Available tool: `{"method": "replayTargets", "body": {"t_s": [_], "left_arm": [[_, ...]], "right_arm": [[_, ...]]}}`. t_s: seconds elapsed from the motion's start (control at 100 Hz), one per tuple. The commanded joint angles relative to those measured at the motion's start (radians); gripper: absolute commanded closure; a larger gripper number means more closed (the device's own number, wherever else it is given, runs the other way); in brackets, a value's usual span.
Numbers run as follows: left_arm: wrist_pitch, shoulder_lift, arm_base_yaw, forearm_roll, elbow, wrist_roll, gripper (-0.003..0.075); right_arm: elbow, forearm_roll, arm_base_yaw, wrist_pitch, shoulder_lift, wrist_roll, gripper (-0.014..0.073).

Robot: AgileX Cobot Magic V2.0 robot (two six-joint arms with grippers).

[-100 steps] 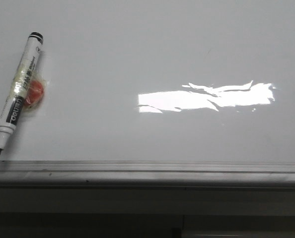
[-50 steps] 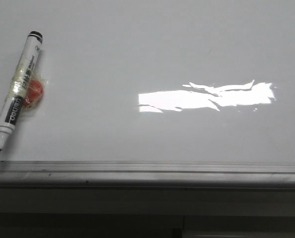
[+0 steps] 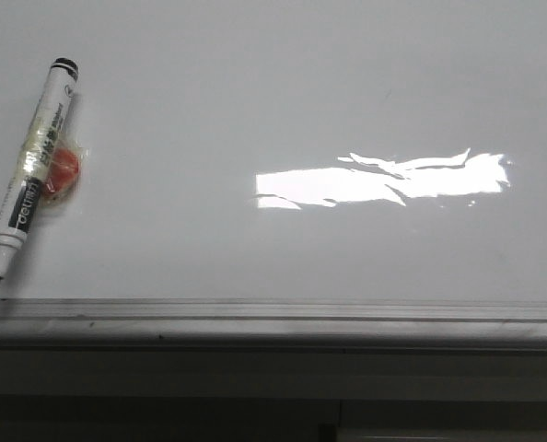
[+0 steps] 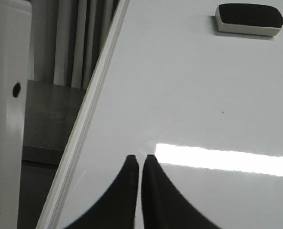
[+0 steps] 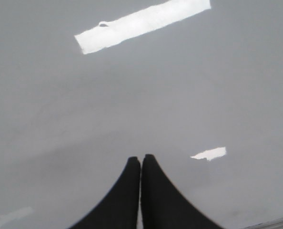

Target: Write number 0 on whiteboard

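No number 0 is on the whiteboard (image 3: 255,101) yet: in all three views its glossy pale surface carries no drawn line, only bright patches of glare and a tiny dark speck or two. The writing has not begun, by the look of it, and the whole task is left: picking up the marker, bringing its tip to the board, and tracing the loop.

The marker (image 3: 30,177) lies on the board at the far left of the front view, just above the grey edge rail (image 3: 273,311). It is slanted, with its uncapped black tip pointing down toward the rail and its black rear end up. A small orange-red lump (image 3: 62,172) wrapped in clear tape clings to the middle of the barrel. No arm shows in the front view, and nothing touches the marker.

The left gripper (image 4: 140,164) hangs over the board near the rail, its two black fingers drawn together with only a hairline gap and nothing between them. An eraser (image 4: 249,19) lies on the board well apart from it. The right gripper (image 5: 141,163) is likewise closed and empty over bare board.

Against the earlier front frames, the marker, the glare and the rail look unchanged.
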Motion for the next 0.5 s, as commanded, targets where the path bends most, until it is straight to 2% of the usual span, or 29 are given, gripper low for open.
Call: {"method": "replayTargets", "body": {"t_s": [0.0,0.13,0.2,0.29,0.4,0.49], "left_arm": [[-0.093,0.033,-0.004,-0.009,-0.037,-0.012,0.0739],[-0.115,0.039,-0.004,0.001,-0.037,-0.007,0.0737],[-0.121,0.044,-0.004,0.022,-0.037,-0.006,0.0699],[-0.107,0.05,-0.009,0.063,-0.037,-0.006,0.0575],[-0.101,0.057,-0.042,0.066,-0.033,-0.006,0.0352],[-0.127,0.056,-0.063,0.066,-0.031,-0.006,0.0302]], "right_arm": [[-0.036,-0.002,0.0,-0.077,0.017,0.0,0.0643],[-0.036,0.009,0.034,-0.077,0.017,0.0,0.0643],[-0.036,0.014,0.067,-0.075,0.022,0.0,0.0643],[-0.036,0.014,0.111,-0.073,0.037,0.0,0.0643],[-0.036,0.014,0.144,-0.081,0.052,0.0,0.0643],[-0.036,0.01,0.148,-0.097,0.054,0.0,0.0643]]}}
